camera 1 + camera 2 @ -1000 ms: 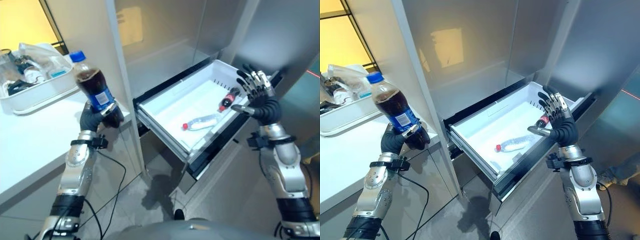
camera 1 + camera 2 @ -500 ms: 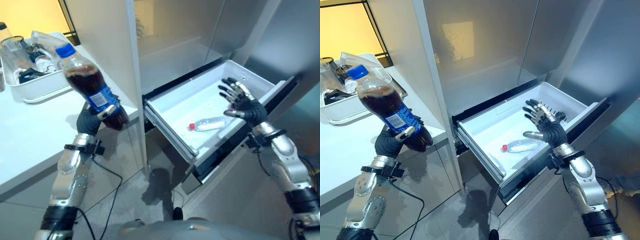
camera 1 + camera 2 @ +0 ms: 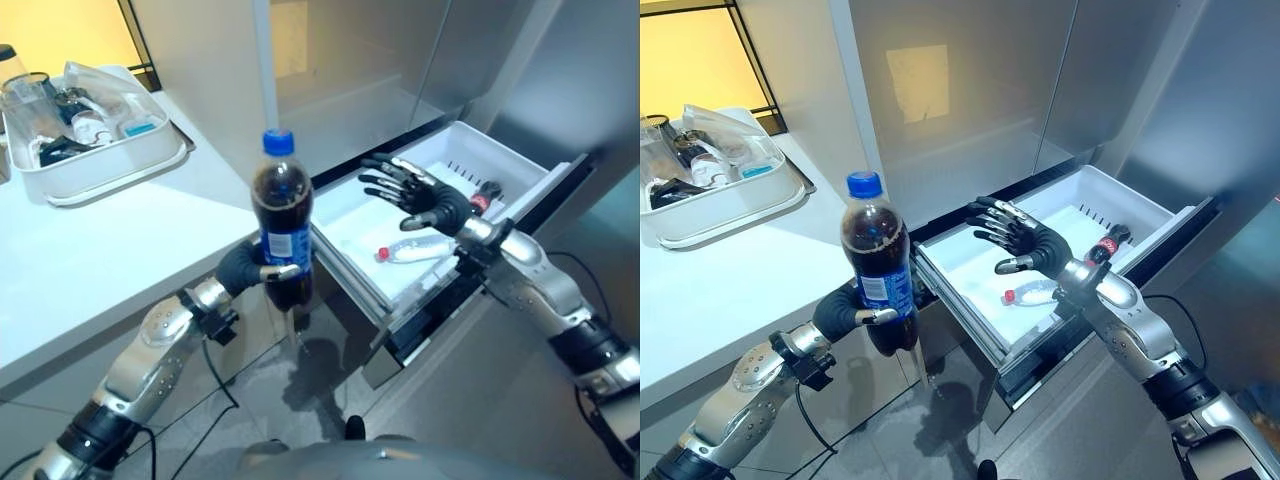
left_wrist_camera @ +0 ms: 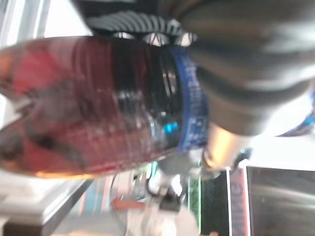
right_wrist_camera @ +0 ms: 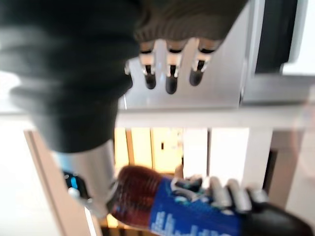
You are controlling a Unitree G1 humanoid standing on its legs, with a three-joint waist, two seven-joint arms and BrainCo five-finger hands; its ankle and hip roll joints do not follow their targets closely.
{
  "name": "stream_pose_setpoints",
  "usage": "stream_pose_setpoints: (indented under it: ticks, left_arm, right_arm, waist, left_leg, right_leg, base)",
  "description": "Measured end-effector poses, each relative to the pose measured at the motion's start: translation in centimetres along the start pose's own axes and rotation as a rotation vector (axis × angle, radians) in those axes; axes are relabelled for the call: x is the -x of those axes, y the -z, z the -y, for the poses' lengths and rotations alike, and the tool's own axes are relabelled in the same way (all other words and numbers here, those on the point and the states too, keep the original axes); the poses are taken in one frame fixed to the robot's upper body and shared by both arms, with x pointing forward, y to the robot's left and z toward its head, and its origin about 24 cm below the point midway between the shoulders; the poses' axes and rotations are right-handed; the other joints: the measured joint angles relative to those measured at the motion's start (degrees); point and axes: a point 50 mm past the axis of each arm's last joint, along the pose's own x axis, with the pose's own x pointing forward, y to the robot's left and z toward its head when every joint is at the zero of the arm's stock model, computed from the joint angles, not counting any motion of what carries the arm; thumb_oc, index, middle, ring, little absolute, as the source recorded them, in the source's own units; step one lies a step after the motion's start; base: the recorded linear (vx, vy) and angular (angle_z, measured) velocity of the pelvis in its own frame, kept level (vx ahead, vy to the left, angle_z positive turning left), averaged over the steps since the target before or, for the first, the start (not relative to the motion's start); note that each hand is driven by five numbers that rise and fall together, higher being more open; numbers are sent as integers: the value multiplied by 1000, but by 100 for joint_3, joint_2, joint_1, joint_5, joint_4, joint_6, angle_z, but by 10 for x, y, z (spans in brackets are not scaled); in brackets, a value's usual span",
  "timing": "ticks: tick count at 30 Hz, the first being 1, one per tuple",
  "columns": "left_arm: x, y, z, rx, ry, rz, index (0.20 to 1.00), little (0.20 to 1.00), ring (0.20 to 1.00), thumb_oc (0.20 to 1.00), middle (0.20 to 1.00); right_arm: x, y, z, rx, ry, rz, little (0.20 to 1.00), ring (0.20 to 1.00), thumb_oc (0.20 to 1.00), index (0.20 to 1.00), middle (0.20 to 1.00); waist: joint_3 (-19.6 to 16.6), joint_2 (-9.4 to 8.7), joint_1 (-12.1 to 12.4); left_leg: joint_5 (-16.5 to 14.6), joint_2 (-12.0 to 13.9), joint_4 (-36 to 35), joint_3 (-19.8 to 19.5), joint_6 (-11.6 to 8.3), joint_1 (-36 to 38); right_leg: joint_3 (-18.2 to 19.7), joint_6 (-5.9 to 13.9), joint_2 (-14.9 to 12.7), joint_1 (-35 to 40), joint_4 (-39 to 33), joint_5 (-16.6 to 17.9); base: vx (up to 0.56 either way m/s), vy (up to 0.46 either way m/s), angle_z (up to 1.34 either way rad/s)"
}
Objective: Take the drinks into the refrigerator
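Your left hand [image 3: 845, 310] is closed around the lower part of the cola bottle [image 3: 878, 262] and holds it upright, in the air between the counter [image 3: 720, 280] edge and the open drawer [image 3: 1060, 215] of the refrigerator. Your right hand [image 3: 1025, 240] is empty, with the fingers spread, and it hovers over the drawer with the palm turned toward the bottle.

Two drinks lie already in the drawer: a clear bottle [image 3: 1032, 293] with a red cap near the front, and a small dark bottle [image 3: 1102, 245] by the right wall. A white tray [image 3: 735, 205] with mixed items stands at the back of the counter.

The cola bottle looks nearly full, so I judge it heavy for one hand, and top-heavy when you grip it low. The plastic wall is smooth and gives a little under pressure, so it may slip or turn in the fingers. If you pass it to the right hand, take it around the middle, at the blue label, not at the narrow neck. Lay it down gently, because a round bottle will roll against the others.
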Motion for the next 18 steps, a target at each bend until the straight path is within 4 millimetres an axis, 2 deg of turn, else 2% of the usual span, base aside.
stream_pose_setpoints:
  ticks: [10, 18]
  left_arm:
    - [-8, 7, 10, 9, 90, -55, 200, 200, 200, 200, 200]
    - [-10, 9, 15, 14, 132, -72, 200, 200, 200, 200, 200]
  right_arm:
    - [-14, 9, -23, -96, -99, 8, 1000, 1000, 1000, 1000, 1000]
    - [-19, 3, -37, -107, -168, 37, 1000, 1000, 1000, 1000, 1000]
  waist:
    - [27, 44, -1]
    - [37, 63, -26]
  left_leg:
    - [-2, 1, 0, 81, -3, 15]
    - [-3, 3, 0, 96, -4, 16]
  right_leg:
    - [75, -17, 10, -22, 0, 13]
    - [88, -22, 14, -27, 1, 16]
  base:
    - [8, -2, -3]
    - [0, 0, 0]
